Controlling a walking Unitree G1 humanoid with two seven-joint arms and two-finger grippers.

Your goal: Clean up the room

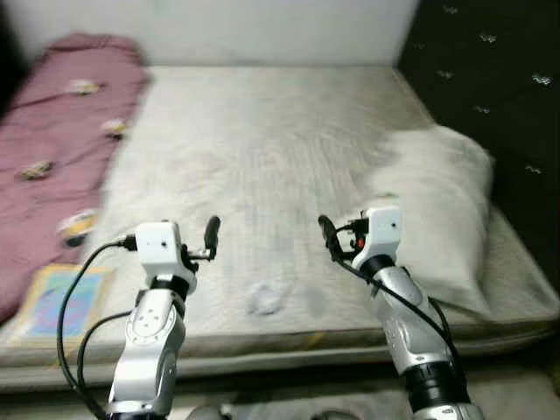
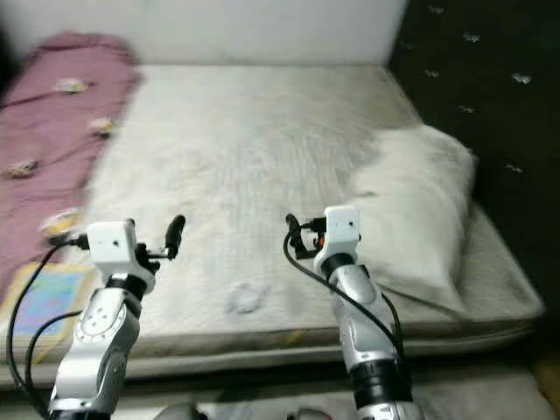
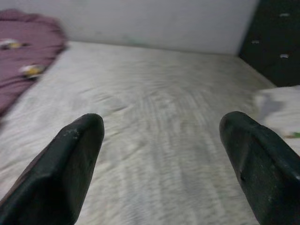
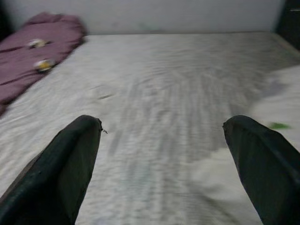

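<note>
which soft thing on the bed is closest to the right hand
The white pillow, just beside the right hand. The maroon blanket lies along the bed's far left side.

This is a bedroom in a home. A wide bed (image 1: 262,157) takes up most of the space, its mattress covered with a pale, finely ribbed sheet that looks rumpled and lived-in. A white pillow (image 1: 437,201) lies along its right side, and a mauve blanket (image 1: 61,131) with small printed motifs is bunched along the left. A colourful picture book (image 1: 61,302) rests on the near left corner of the bed. A plain white wall (image 1: 262,31) stands behind the far end, and a dark tufted panel (image 1: 490,79) dotted with shiny buttons runs up the right side, like a padded headboard.
</note>
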